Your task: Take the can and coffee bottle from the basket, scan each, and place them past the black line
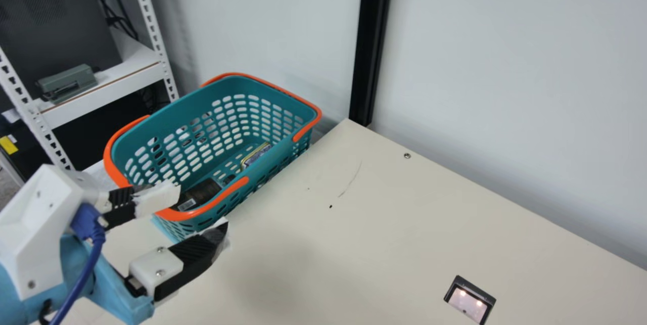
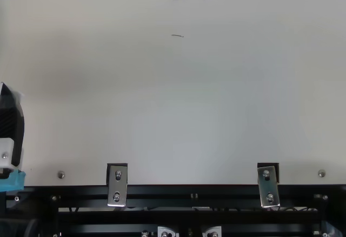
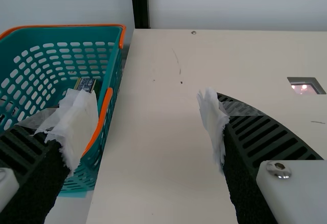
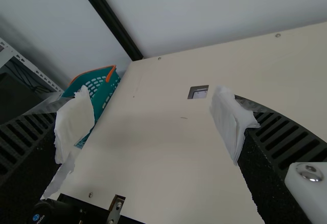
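No words or numbers are clear enough to read. The dark coffee bottle (image 1: 203, 191) in the basket (image 1: 167, 128) has a small white tag (image 1: 186, 204) with stripes. A yellow sticker (image 1: 8, 145) is on a dark thing (image 1: 21, 159) at the main view's left.

Left claw (image 1: 202, 209) parted wide, fingertips wrapped in white; right claw (image 4: 152, 121) spread likewise, also wrapped.
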